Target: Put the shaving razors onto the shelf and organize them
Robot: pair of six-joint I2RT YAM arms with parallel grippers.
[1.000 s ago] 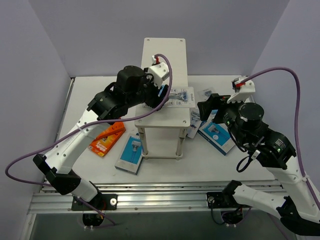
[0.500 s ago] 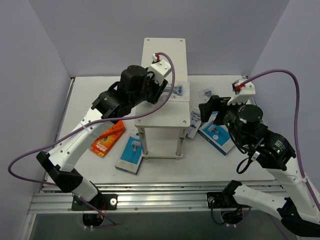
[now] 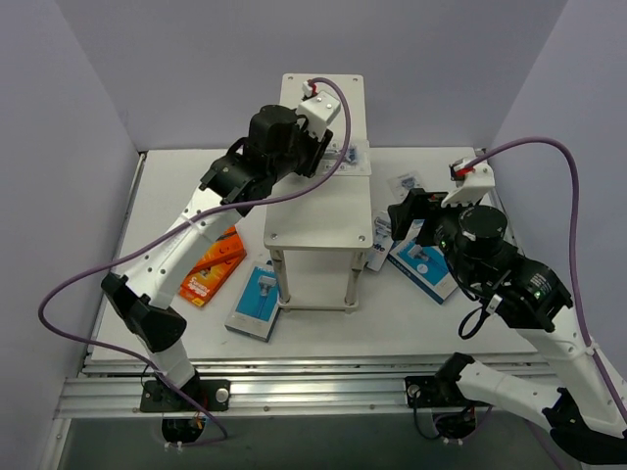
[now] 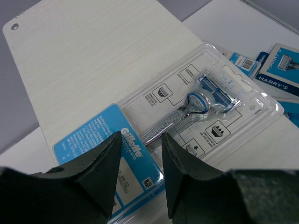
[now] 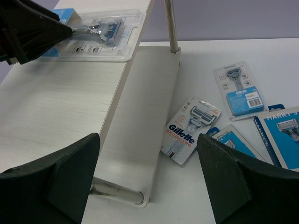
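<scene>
Clear plastic blister pack, probably light, stiff and slick, lies on the shelf top, its blue card end under the part-open left jaws. The right jaws gape empty.

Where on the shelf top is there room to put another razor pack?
The near half of the shelf top is bare, from the blister pack to the front edge. The table right of the shelf is crowded with packs.
</scene>
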